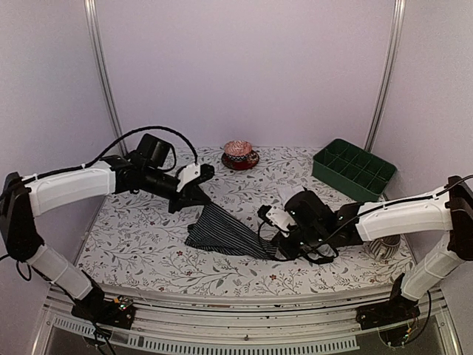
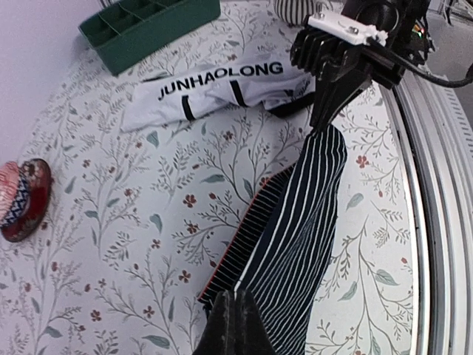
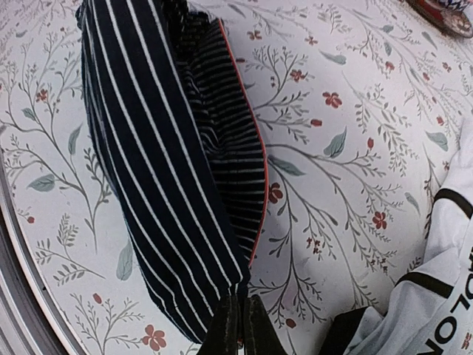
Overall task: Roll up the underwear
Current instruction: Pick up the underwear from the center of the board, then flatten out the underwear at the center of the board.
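Note:
The black striped briefs (image 1: pixel 225 233) hang stretched between my two grippers above the floral table; they also show in the left wrist view (image 2: pixel 295 222) and the right wrist view (image 3: pixel 170 148). My left gripper (image 1: pixel 203 198) is shut on their far upper corner (image 2: pixel 238 296). My right gripper (image 1: pixel 275 245) is shut on their near right corner (image 3: pixel 244 299). The white briefs (image 2: pixel 222 89) with black trim and lettering lie flat beyond the right gripper, mostly hidden by the arm in the top view, with a part showing in the right wrist view (image 3: pixel 436 281).
A green compartment tray (image 1: pixel 353 168) stands at the back right. A red patterned bowl on a saucer (image 1: pixel 239 154) sits at the back centre. A striped cup (image 1: pixel 384 248) stands by the right arm. The table's front rail (image 1: pixel 236 325) runs along the near edge.

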You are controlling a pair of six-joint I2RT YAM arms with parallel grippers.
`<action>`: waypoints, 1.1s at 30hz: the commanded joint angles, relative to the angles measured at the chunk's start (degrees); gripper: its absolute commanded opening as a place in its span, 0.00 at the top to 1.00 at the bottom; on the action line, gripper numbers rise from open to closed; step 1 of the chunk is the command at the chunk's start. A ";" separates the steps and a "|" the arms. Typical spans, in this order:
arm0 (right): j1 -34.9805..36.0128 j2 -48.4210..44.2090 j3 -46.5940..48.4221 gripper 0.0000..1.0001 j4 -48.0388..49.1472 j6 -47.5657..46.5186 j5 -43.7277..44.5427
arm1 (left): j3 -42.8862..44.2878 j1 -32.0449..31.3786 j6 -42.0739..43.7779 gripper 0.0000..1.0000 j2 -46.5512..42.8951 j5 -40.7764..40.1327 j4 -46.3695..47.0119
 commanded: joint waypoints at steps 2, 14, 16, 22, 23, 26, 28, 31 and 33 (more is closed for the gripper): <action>0.20 -6.46 4.49 0.98 -0.70 -0.35 1.77 | -1.99 0.56 -2.51 1.00 -9.45 -2.02 5.37; 0.26 -17.76 9.76 0.98 2.96 -6.30 1.39 | -5.87 -0.40 0.89 1.00 -27.12 -7.48 11.05; 0.29 -18.53 10.62 0.98 2.97 -6.90 1.53 | -5.74 -0.87 1.46 1.00 -28.60 -7.75 10.59; 1.01 -19.34 11.77 0.98 2.36 -8.05 0.70 | -6.26 -2.83 2.16 1.00 -33.11 -11.39 10.58; 1.69 -19.46 11.92 0.98 2.34 -8.31 0.30 | -6.27 -3.47 2.16 1.00 -33.83 -12.13 10.51; 4.83 -21.02 11.98 0.98 2.81 -9.56 -1.07 | -6.43 -5.44 2.46 1.00 -36.29 -15.36 9.59; 6.86 -22.52 11.77 0.98 3.42 -10.27 -2.37 | -6.71 -6.45 2.65 1.00 -37.97 -16.42 8.93; 9.93 -24.52 11.81 0.98 4.11 -11.25 -3.95 | -6.82 -7.42 2.63 1.00 -42.39 -16.32 7.58; 11.72 -25.51 11.94 0.98 4.29 -11.94 -4.88 | -6.61 -7.92 2.52 1.00 -45.58 -15.05 6.25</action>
